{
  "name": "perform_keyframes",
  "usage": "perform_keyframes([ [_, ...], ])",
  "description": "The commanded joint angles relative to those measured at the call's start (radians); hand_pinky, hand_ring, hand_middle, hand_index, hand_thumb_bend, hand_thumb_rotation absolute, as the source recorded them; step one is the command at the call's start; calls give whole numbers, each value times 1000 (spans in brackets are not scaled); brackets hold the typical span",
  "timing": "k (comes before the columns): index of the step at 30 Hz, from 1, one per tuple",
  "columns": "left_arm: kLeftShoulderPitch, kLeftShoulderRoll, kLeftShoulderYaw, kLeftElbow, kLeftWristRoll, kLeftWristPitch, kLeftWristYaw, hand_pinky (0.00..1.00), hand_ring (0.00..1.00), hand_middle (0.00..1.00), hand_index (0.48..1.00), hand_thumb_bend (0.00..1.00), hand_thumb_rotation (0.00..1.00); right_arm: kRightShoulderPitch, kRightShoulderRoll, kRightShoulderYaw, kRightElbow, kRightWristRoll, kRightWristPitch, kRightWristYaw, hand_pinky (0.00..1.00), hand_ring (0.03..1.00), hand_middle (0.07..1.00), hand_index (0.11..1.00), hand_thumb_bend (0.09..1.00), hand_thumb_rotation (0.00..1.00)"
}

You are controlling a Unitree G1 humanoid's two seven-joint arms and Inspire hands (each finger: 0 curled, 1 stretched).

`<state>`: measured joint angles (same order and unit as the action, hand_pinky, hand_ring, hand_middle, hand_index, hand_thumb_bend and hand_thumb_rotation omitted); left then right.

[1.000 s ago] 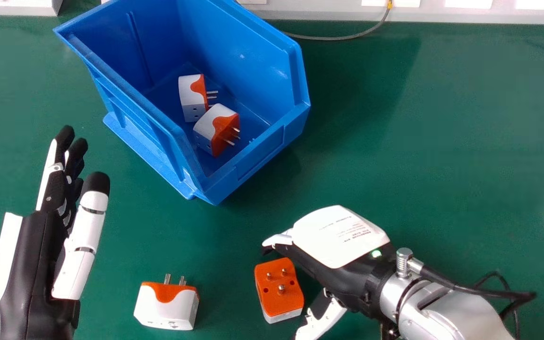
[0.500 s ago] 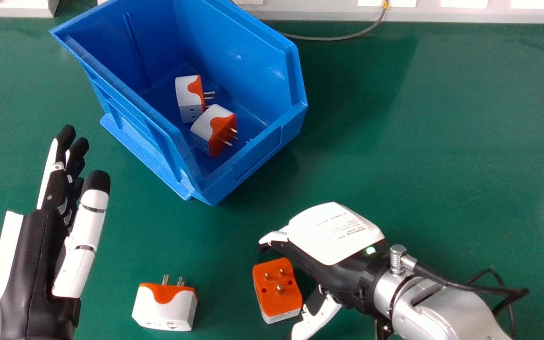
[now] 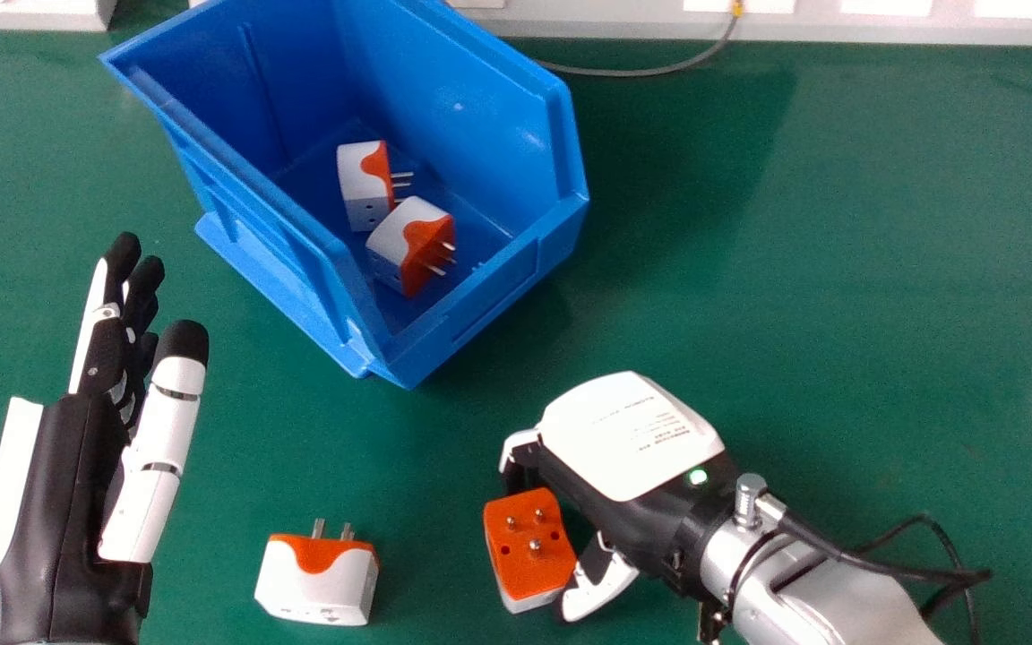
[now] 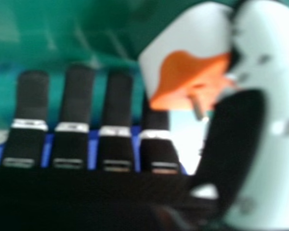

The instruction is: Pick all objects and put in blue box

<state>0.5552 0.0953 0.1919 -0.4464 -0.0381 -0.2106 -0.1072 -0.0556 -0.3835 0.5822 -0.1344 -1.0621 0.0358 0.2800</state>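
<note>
Head view: one blue box (image 3: 503, 278), on a green table (image 3: 794, 313). Contents: two white-and-orange plug adapters, the far adapter (image 3: 362, 184) and the near adapter (image 3: 404, 242), close together on the box floor, prongs towards the robot's right.

Outside the box, two more. Item: left adapter (image 3: 319, 582), on the table, prongs pointing towards the box side. Item: prongs-up adapter (image 3: 529, 551), on the table to its right, orange face up.

Right hand (image 3: 628, 439): partly closed, fingers curled at the far side of the prongs-up adapter, thumb (image 3: 601, 591) at its near corner — firmness of hold, cannot tell. Right hand view: same adapter between fingers and thumb.

Left hand (image 3: 77, 502): at the head view's left — open, fingers straight, holding nothing.
</note>
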Motion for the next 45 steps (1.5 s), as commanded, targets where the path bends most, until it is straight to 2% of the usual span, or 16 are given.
perform_keyframes([
  [1,2,0,1,-32,5,-5,5,1000,999,980,984,421,894,29,-9,2,16,11,-1,10,323,402,480,531,563,80],
  [3,4,0,1,-34,7,-3,6,1000,999,980,984,419,893,30,-11,3,14,9,-1,8,314,394,473,524,555,64],
  [7,4,2,3,-28,8,-18,4,1000,1000,982,988,412,898,32,-13,-1,18,21,-13,-13,306,387,481,517,539,41],
  [12,5,-5,1,-33,-6,-5,5,1000,997,980,984,406,890,26,-15,5,5,10,9,33,301,382,494,513,525,20],
  [15,2,0,3,-24,-1,-16,0,1000,996,979,983,404,886,28,-15,-1,7,26,2,29,304,382,498,511,522,16],
  [18,0,1,3,-22,-4,-14,-2,1000,996,979,983,401,885,28,-17,0,11,21,-2,13,307,382,501,510,519,13],
  [20,-3,1,2,-20,-8,-20,-5,1000,996,979,984,397,890,30,-13,-1,10,25,4,18,308,381,505,510,516,8],
  [22,-4,3,2,-18,-1,-24,-5,1000,996,980,985,394,891,31,-13,-1,10,24,5,16,309,381,506,509,515,6],
  [25,0,4,3,-24,5,-13,-3,1000,995,981,987,396,892,32,-16,0,9,19,2,10,308,379,507,509,513,4],
  [28,0,6,5,-18,-1,-21,-7,1000,997,984,989,395,898,34,-16,-1,7,24,0,8,308,378,506,509,512,2],
  [30,0,6,5,-17,2,-20,-4,1000,998,984,988,396,900,34,-16,-2,7,24,-1,4,308,378,506,509,511,2],
  [32,2,7,4,-24,0,-11,-5,1000,998,984,988,396,901,36,-14,-2,7,19,3,-2,308,378,506,509,511,1],
  [35,2,6,4,-24,2,-17,-2,1000,997,986,989,393,903,36,-14,-2,4,17,7,1,307,378,507,508,511,0],
  [37,-1,2,4,-19,-1,-22,-1,1000,997,986,989,391,899,35,-13,-3,-3,17,15,15,307,378,508,508,511,0],
  [42,-5,4,5,-13,-6,-22,-3,1000,996,985,988,394,891,40,-9,-11,-17,19,20,8,308,378,509,509,510,0],
  [45,-5,4,4,-18,-9,-14,-4,1000,996,984,987,400,890,43,-12,-16,-27,21,14,-11,307,377,508,511,510,0],
])
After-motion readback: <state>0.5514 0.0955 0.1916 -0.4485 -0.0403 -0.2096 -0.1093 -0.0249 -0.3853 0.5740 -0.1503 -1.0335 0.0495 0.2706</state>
